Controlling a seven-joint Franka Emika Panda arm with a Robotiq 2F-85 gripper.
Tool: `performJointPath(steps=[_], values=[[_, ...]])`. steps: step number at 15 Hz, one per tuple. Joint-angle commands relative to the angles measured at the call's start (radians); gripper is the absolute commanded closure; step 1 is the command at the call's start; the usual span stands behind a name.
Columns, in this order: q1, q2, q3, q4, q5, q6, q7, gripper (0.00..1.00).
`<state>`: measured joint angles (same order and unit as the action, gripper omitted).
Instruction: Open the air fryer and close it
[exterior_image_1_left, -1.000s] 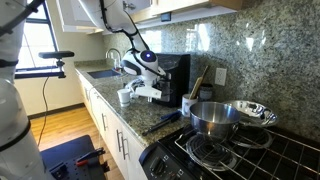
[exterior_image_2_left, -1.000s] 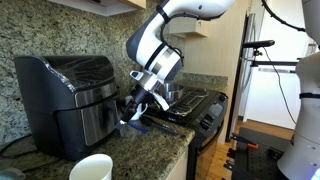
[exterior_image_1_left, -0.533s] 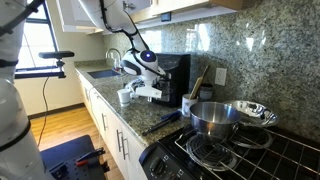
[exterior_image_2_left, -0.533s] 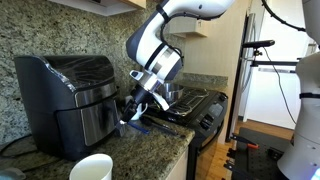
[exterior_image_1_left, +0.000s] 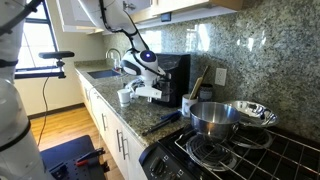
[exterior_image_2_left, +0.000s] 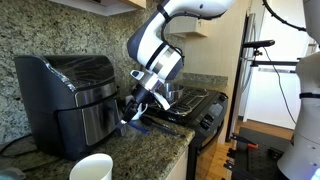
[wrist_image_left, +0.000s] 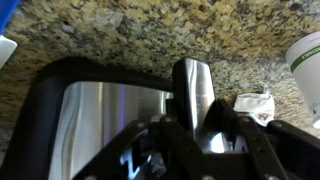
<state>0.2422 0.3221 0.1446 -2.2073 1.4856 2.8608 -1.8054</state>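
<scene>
The air fryer (exterior_image_1_left: 174, 72) is a black box with a silvery front drawer panel and stands on the granite counter; it shows in both exterior views (exterior_image_2_left: 62, 95). Its drawer looks pushed in. In the wrist view the silvery panel (wrist_image_left: 105, 120) fills the lower left, and the upright metal handle (wrist_image_left: 190, 90) runs between my fingers. My gripper (wrist_image_left: 197, 142) sits at the front of the fryer (exterior_image_2_left: 131, 108) and appears shut on the handle. It also shows in an exterior view (exterior_image_1_left: 148, 91).
A white paper cup (exterior_image_1_left: 125, 97) stands on the counter beside the fryer, near the counter's front edge (exterior_image_2_left: 92, 168). A shiny steel pot (exterior_image_1_left: 213, 117) sits on the black stove (exterior_image_1_left: 235, 155). A sink (exterior_image_1_left: 103, 73) lies further along. A crumpled white item (wrist_image_left: 255, 103) lies near the handle.
</scene>
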Motion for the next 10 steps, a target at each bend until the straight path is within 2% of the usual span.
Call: performJointPath(steps=[1, 10], values=[[-0.006, -0.074, -0.011, -0.095, -0.012, 0.007, 0.024, 0.81], [-0.013, -0.131, -0.016, -0.182, 0.003, -0.011, 0.020, 0.81]])
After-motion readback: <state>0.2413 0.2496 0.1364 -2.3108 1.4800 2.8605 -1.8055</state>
